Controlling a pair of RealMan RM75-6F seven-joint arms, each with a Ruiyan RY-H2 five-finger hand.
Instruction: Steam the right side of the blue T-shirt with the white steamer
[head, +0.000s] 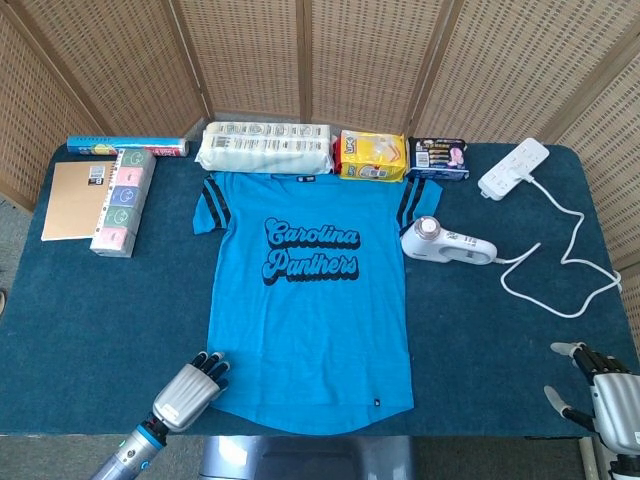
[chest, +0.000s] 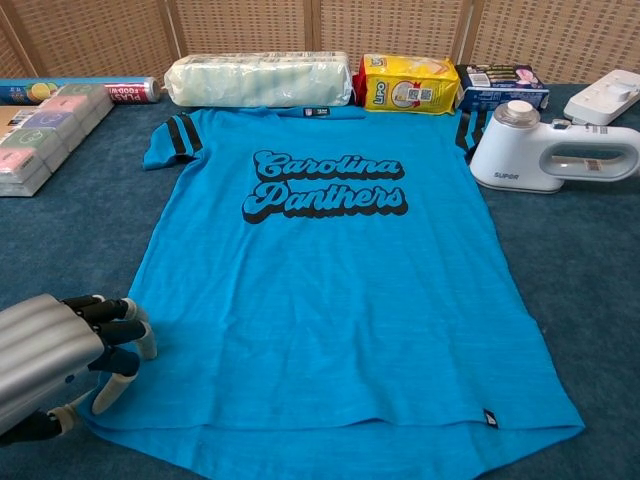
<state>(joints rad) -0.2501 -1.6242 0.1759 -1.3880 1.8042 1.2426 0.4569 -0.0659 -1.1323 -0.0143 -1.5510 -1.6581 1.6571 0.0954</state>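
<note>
The blue T-shirt (head: 308, 300) lies flat in the middle of the dark blue tabletop (head: 100, 310), collar toward twelve o'clock, with "Carolina Panthers" printed across the chest in blue script outlined in black, dark stripes on both sleeves and a small dark tag near the hem at five o'clock. The white steamer (chest: 553, 155) lies on its side at about two o'clock from the shirt's centre, just beside the right sleeve, its round head turned toward the shirt; the chest view shows "SUPOR" on its body. Its white cord (head: 560, 270) loops across the tabletop to a white power strip (head: 514, 168) at one o'clock. Along the twelve o'clock edge sit a wrapped white roll pack (head: 264, 148), a yellow packet (head: 373, 156) and a dark packet (head: 437, 159) whose labels are too small to read. At ten o'clock lie a blue tube (head: 127, 147), a box with pastel squares (head: 122, 202) and a brown notebook (head: 78, 198). The left hand (chest: 60, 355) sits low at seven o'clock by the shirt's lower corner, fingers curled loosely and apart, holding nothing; whether its fingertips touch the fabric I cannot tell. The right hand (head: 600, 395) sits at the four o'clock corner, well apart from the steamer, fingers spread and empty.
</note>
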